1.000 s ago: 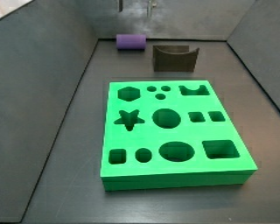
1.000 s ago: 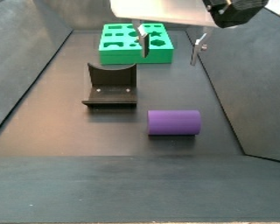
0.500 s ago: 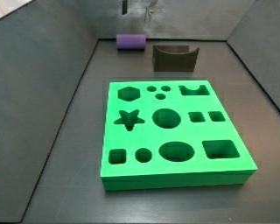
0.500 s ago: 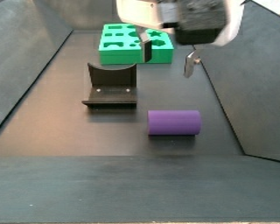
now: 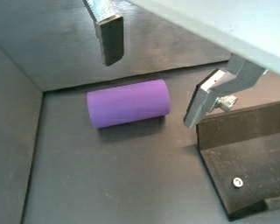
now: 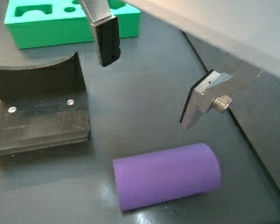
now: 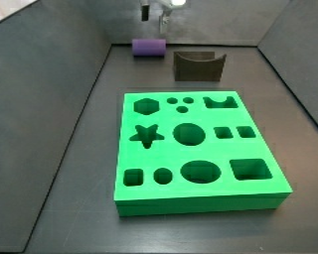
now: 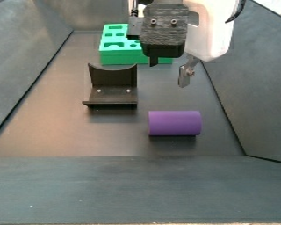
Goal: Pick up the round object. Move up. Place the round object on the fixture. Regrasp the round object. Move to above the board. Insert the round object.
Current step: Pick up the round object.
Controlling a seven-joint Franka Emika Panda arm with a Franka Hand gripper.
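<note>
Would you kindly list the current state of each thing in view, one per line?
hand: open, empty, above the floor near the round object, not touching it.
round object: lying on its side on the floor, free, beside the fixture.
fixture: standing on the floor, notch empty.
board: flat on the floor, all visible holes empty.

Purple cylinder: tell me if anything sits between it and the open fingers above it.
Nothing visible does. The gripper hangs open above the purple cylinder, which lies on its side on the bare floor. The fixture stands apart to one side and the green board lies farther off, neither in the path down.
</note>
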